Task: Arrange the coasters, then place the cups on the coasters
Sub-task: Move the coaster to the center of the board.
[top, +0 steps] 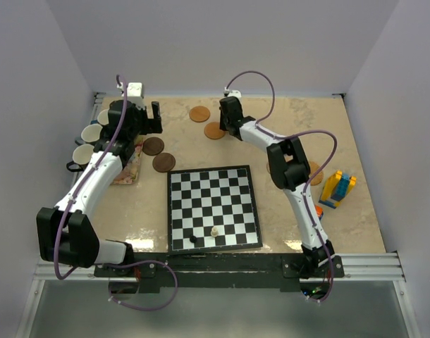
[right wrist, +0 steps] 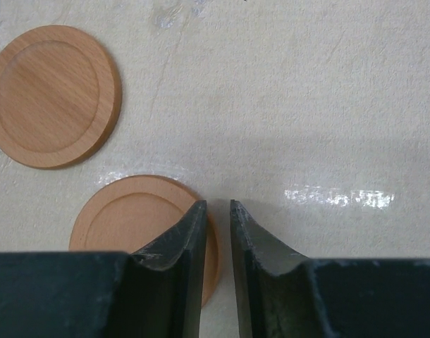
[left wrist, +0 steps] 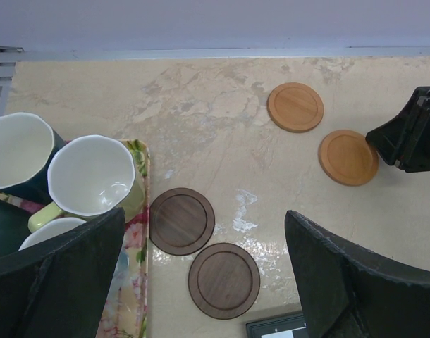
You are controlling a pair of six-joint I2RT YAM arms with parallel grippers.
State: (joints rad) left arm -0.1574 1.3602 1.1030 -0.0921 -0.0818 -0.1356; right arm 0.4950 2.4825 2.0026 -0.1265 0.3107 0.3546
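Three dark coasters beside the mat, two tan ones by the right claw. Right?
Not quite: only two dark coasters lie beside the mat, not three, as the left wrist view shows. The two tan ones do lie by the right claw.

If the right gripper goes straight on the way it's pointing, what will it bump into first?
Probably the near tan coaster: one finger of the right gripper hangs over its edge, the other over the bare table. How high it hangs is hard to tell.
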